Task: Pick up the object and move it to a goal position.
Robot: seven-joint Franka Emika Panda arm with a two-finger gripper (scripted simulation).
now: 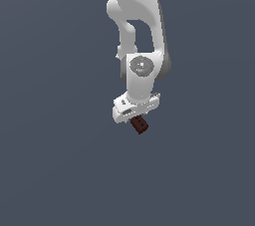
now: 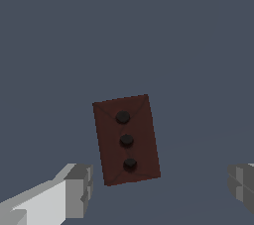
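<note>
Closest to my wrist camera are the two grey fingers (image 2: 79, 189), one at each lower corner of the frame, and they stand wide apart with nothing between them touching either pad. So the gripper (image 1: 133, 117) is spread open and, as far as I can see, holding nothing.

Between and beyond the fingers lies the block (image 2: 126, 140), dark red-brown, showing a long face with three small dark spots in a row. Its long axis is turned a little off square to the line of the fingers, which I judge matters for the grasp: closing on it as it stands would meet the sides at a slight slant, so I would want the wrist turned a touch first.

In the exterior view the white arm (image 1: 134, 16) hangs straight down from the top of the picture with its hand pointed at the grey floor (image 1: 50, 170). The block (image 1: 140, 125) shows just under the hand, poking out toward the exterior view's bottom edge. I cannot tell from this view whether it rests on the floor or how much gap is left above it. No goal marker shows in either picture, so I read the job as being at the pick-up stage, with the carry yet to come.
</note>
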